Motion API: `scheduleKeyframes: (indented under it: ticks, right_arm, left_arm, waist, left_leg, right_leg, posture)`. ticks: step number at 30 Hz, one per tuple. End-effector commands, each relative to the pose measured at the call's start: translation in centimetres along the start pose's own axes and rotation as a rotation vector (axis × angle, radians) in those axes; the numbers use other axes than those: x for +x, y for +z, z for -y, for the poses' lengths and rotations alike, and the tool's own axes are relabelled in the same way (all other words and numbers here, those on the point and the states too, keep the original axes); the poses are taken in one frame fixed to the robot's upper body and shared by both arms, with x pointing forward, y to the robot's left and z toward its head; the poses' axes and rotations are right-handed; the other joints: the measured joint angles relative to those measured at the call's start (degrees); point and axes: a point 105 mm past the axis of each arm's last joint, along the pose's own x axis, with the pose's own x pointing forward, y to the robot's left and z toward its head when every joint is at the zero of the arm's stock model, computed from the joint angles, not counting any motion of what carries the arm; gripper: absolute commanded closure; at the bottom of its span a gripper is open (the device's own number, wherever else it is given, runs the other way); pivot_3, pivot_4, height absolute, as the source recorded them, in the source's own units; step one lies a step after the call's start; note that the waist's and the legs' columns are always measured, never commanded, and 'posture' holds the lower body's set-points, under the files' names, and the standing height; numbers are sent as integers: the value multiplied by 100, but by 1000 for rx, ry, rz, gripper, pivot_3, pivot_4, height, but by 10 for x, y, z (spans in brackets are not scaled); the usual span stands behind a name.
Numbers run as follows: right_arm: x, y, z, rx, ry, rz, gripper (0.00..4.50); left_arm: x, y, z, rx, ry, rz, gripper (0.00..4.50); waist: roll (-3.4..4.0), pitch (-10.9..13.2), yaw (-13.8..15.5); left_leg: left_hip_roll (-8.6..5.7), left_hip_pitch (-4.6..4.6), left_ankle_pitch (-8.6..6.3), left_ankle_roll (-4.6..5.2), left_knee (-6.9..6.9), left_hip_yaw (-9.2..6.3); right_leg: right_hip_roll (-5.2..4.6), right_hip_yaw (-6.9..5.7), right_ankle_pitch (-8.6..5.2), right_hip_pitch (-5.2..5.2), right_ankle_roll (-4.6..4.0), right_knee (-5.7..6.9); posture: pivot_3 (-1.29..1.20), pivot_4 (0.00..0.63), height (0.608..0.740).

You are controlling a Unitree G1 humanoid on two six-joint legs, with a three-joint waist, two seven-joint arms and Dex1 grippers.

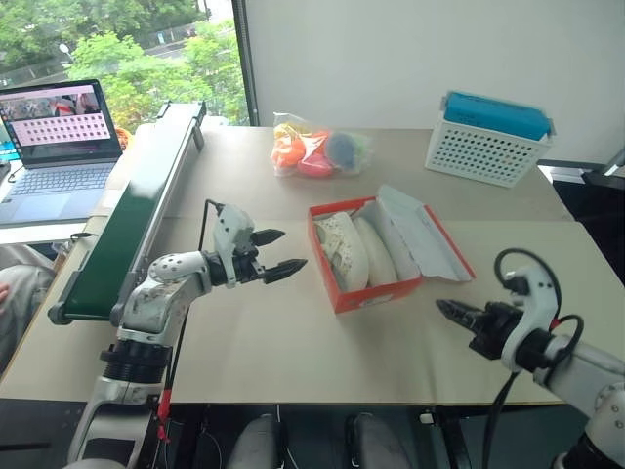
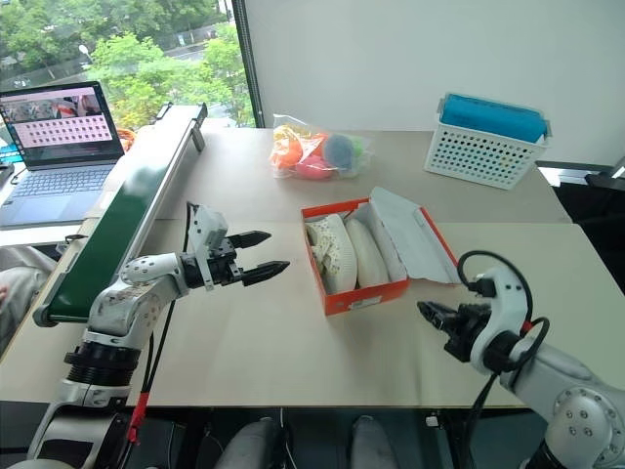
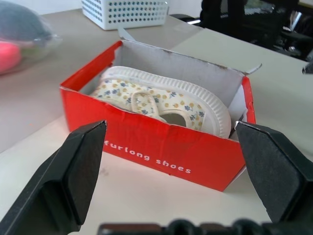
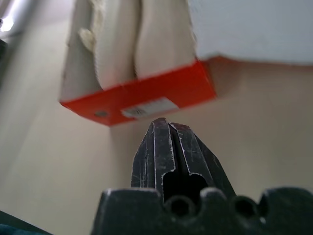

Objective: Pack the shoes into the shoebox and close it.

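The shoebox [image 1: 383,256] sits just right of centre in the left eye view on the worktop [image 1: 293,352], its long axis running from the near edge away toward the top of the frame. Both shoes [image 1: 354,249] already lie inside it side by side, toes and heels along that same axis. The lid [image 1: 420,233] is still open, folded out over the box's right-hand long side with its white inside showing.

The left claw [image 1: 275,252] hovers left of the box, fingers spread wide and empty, pointing at the box's left long wall. The right claw [image 1: 451,312] sits lower right of the box, fingers pressed together and holding nothing — it looks the nearer one to the lid's free edge.

What remains, by my judgement, is swinging that lid leftward over the shoes — a job that suits the right arm.
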Motion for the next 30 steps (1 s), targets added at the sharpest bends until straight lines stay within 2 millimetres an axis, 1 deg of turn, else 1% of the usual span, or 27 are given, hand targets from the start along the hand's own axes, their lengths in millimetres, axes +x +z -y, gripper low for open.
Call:
scheduleKeyframes:
  ticks: [1, 3, 5, 7, 8, 10, 12, 13, 15, 16, 17, 19, 23, 28, 30]
  right_arm:
    - [7, -4, 22, 51, -175, -17, 4443]
    - [13, -6, 36, 91, -276, -35, 4443]
    - [19, -4, 42, 128, -318, -33, 4443]
    - [28, -1, 62, 228, -413, -3, 4443]
    - [34, 0, 71, 310, -437, 21, 4443]
    - [42, 1, 80, 438, -446, 62, 4443]
    - [49, 3, 83, 545, -432, 91, 4443]
    - [53, 3, 87, 626, -418, 109, 4443]
    - [58, 3, 96, 790, -409, 158, 4443]
    - [59, 2, 100, 835, -412, 168, 4443]
    - [64, 9, 101, 899, -376, 213, 4443]
    - [70, 12, 105, 938, -396, 220, 4443]
    - [90, 32, 102, 1019, -328, 258, 4443]
    - [106, 39, 112, 1111, -281, 274, 4443]
    - [108, 42, 117, 1126, -273, 281, 4443]
  left_arm:
    - [3, 14, -1, 57, -9, 31, 0]
    - [5, 15, -3, 60, -7, 31, 0]
    - [7, 15, -4, 64, -5, 30, 0]
    - [9, 16, -3, 66, -11, 29, 0]
    - [10, 16, -2, 67, -14, 29, 0]
    - [11, 16, -2, 69, -16, 29, 0]
    - [12, 17, -1, 70, -18, 30, 0]
    - [12, 17, -2, 71, -16, 29, 0]
    - [13, 18, -2, 72, -13, 31, 0]
    - [13, 18, -2, 74, -13, 32, 0]
    - [13, 18, -2, 73, -12, 32, 0]
    - [14, 18, -2, 73, -11, 30, 0]
    - [17, 18, 0, 67, -18, 30, 0]
    - [20, 19, 0, 65, -22, 29, 0]
    - [21, 19, 0, 65, -24, 29, 0]
  waist:
    - [-1, 1, 1]
    - [-1, 1, 8]
    - [-1, 1, 15]
    - [-1, 0, 10]
    - [-1, 0, 6]
    - [0, 0, 12]
    - [0, 1, 18]
    - [0, 1, 19]
    - [0, 1, 14]
    - [1, 1, 15]
    - [1, 1, 19]
    - [1, 1, 8]
    - [2, 1, -27]
    - [3, 1, -31]
    - [2, 1, -29]
  left_leg:
    - [3, 0, 0, 0, 3, 0]
    - [6, 0, 1, -2, 3, 0]
    - [5, -2, 3, -4, 5, 2]
    - [5, -2, 3, -5, 5, 3]
    - [6, -3, 3, -5, 5, 5]
    - [5, -3, 5, -7, 9, 7]
    - [7, -4, 6, -9, 8, 7]
    - [6, -8, 6, -10, 8, 8]
    - [6, -9, 7, -10, 9, 9]
    - [6, -8, 7, -10, 10, 11]
    - [6, -7, 7, -10, 10, 11]
    - [6, -7, 7, -10, 10, 11]
    - [7, -5, 7, -10, 10, 19]
    - [9, -2, 8, -11, 10, 25]
    - [9, -4, 8, -11, 10, 26]
  right_leg:
    - [6, 2, 0, 1, 0, 1]
    - [13, 8, 0, -1, 0, 5]
    - [14, 10, 1, -4, 0, 7]
    - [16, 13, 1, -5, 1, 7]
    - [18, 17, 1, -8, 1, 7]
    - [21, 21, 2, -9, 1, 10]
    - [23, 21, 2, -12, 1, 16]
    - [22, 22, 2, -18, 1, 17]
    - [22, 23, 3, -18, 1, 21]
    - [21, 25, 3, -18, 1, 26]
    - [21, 24, 3, -17, 1, 29]
    - [21, 24, 3, -19, 1, 32]
    - [22, 33, 3, -20, 1, 38]
    - [26, 37, 4, -20, 0, 38]
    - [25, 37, 4, -20, 0, 38]
  posture:
    - [0, 150, 705]
    - [0, 150, 705]
    - [0, 150, 705]
    - [0, 150, 705]
    - [0, 150, 705]
    - [0, 150, 705]
    - [0, 150, 705]
    - [0, 150, 705]
    - [0, 150, 705]
    - [0, 150, 705]
    - [0, 150, 705]
    - [0, 150, 705]
    - [0, 150, 705]
    - [0, 150, 705]
    - [0, 150, 705]
